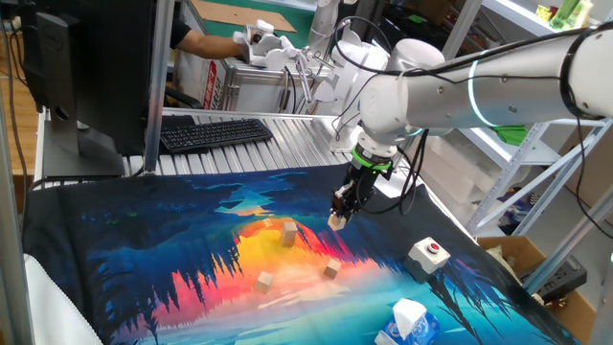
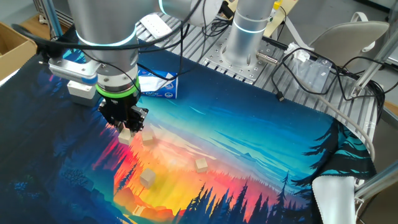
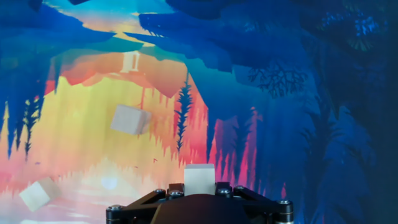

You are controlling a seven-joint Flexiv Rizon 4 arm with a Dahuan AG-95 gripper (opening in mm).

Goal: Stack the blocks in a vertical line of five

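My bench (image 1: 192, 240) wears a painted cloth of blue forest and orange sunset. My arm (image 1: 498, 77) reaches in over it from the side, bends down at the wrist and aims my claw (image 1: 338, 220) straight at the cloth. The blue-and-white carton (image 1: 407, 324) lies at the cloth's edge; what it contains I cannot tell. The white box with a red button (image 1: 429, 254) sits near it, apart from me. My claw is closed on one block (image 3: 199, 179), pinched between the fingertips and held just above the orange part of the cloth. On the cloth, a stack of blocks (image 1: 288, 231) stands near my claw; how many it holds is unclear. Two more blocks lie singly: one (image 1: 330, 270) further out and another (image 1: 263, 281) beside it, well apart from each other.
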